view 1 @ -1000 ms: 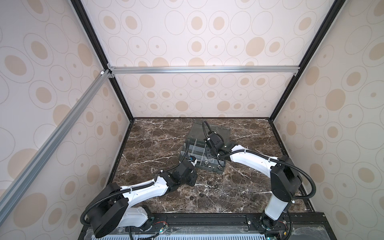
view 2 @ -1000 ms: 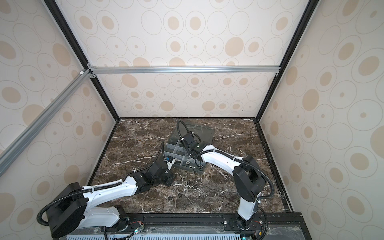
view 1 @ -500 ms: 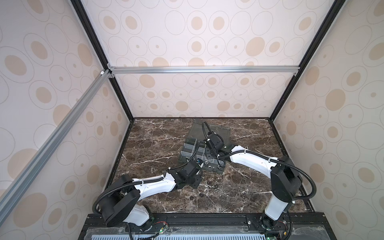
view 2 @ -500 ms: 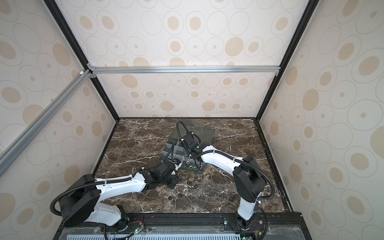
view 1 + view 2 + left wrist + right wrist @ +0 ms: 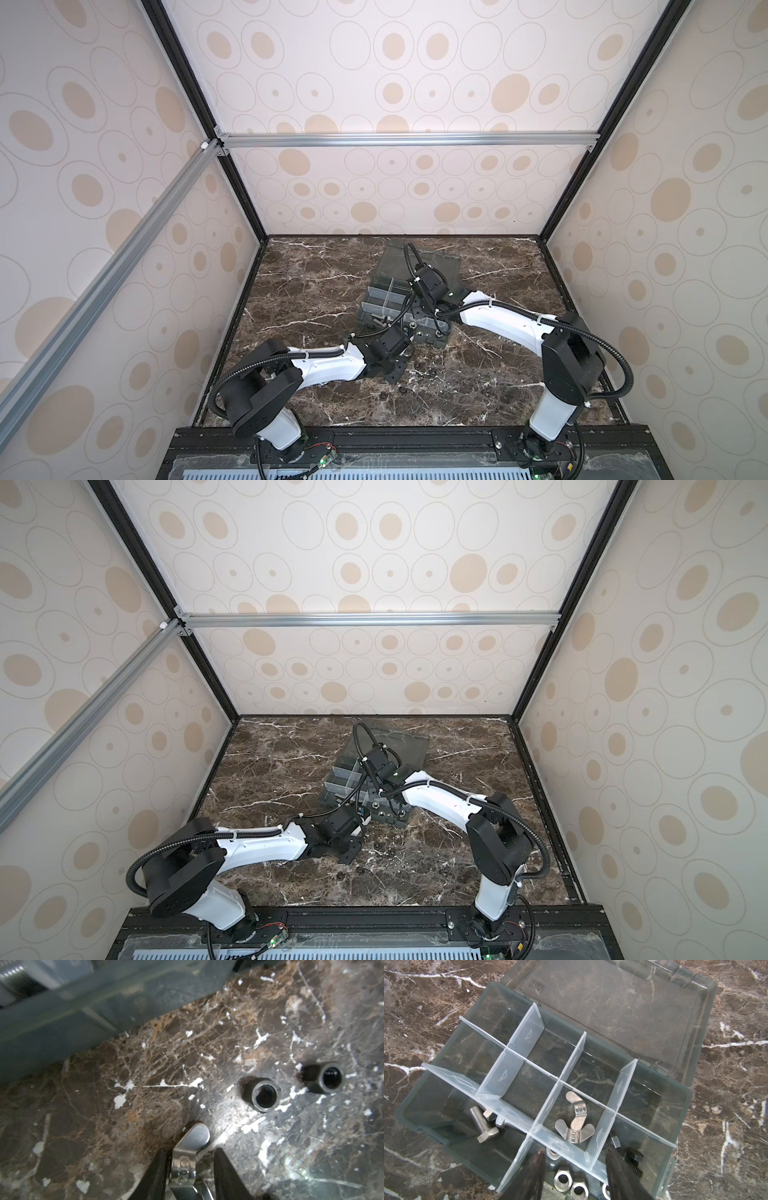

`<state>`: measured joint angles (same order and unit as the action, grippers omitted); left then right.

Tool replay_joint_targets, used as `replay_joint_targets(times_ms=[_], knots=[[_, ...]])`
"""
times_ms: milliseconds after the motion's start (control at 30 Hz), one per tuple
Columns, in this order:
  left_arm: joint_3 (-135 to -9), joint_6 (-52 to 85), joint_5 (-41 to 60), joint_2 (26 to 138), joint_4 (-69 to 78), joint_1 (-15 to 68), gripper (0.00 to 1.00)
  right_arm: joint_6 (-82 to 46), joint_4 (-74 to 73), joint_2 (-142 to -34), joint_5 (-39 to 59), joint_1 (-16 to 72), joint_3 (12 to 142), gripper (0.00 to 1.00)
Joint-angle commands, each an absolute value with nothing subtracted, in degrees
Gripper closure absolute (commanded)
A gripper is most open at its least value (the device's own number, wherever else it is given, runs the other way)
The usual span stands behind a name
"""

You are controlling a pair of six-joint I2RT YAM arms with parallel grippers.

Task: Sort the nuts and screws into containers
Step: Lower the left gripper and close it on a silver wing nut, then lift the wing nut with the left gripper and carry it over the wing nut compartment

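Left gripper (image 5: 395, 372): lower centre of the top views, low over the marble table (image 5: 316, 291). Its black fingers (image 5: 158, 1174) stand partly spread either side of a silver wing nut (image 5: 187, 1159). One finger touches the nut and a slim gap shows at the other, so I cannot tell whether it is pinched.
Black nuts (image 5: 266, 1094): two lie close together on the marble just past the gripper, apart from it.
Organizer box (image 5: 386, 291): centre of the top views, with its lid (image 5: 612, 1012) folded open behind it.
Silver screws (image 5: 483, 1124): in the box's near-left corner cell.
Wing nuts (image 5: 575, 1126): two share a middle cell.
Hex nuts (image 5: 562, 1182): in a near-row cell below the right gripper.
Black screws (image 5: 631, 1157): beside the hex nuts; which cell is unclear.
Right gripper (image 5: 575, 1150): over the box, fingers spread wide with nothing between them.
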<state>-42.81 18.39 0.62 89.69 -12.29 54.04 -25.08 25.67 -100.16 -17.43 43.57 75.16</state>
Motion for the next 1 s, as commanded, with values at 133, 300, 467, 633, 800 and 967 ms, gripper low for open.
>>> replay_joint_targets(times_ms=[133, 300, 467, 633, 800, 967], knots=[[-44.88, 17.42, -1.64, 91.14, -14.68, 55.06, 0.77, -25.75, 26.77, -98.41, -18.03, 43.99, 76.41, 0.49], [-44.78, 18.0, -2.43, 91.06, -15.25, 55.05, 0.85, -26.79, 26.34, -97.02, -18.7, 43.95, 75.36, 0.49], [-44.42, 19.35, -2.19, 87.73, -13.24, 55.01, 0.88, -26.05, 24.41, -95.8, -19.41, 44.08, 74.34, 0.49], [-44.97, 20.0, -2.97, 83.19, -11.27, 54.78, 0.9, -25.84, 26.53, -96.37, -19.15, 43.96, 75.46, 0.49], [-45.62, 20.57, -4.36, 80.55, -11.34, 53.78, 0.9, -25.57, 27.24, -94.92, -20.29, 43.81, 74.93, 0.49], [-46.61, 21.58, -7.28, 79.85, -10.59, 51.09, 0.9, -24.82, 23.5, -90.95, -21.43, 43.22, 71.45, 0.48]])
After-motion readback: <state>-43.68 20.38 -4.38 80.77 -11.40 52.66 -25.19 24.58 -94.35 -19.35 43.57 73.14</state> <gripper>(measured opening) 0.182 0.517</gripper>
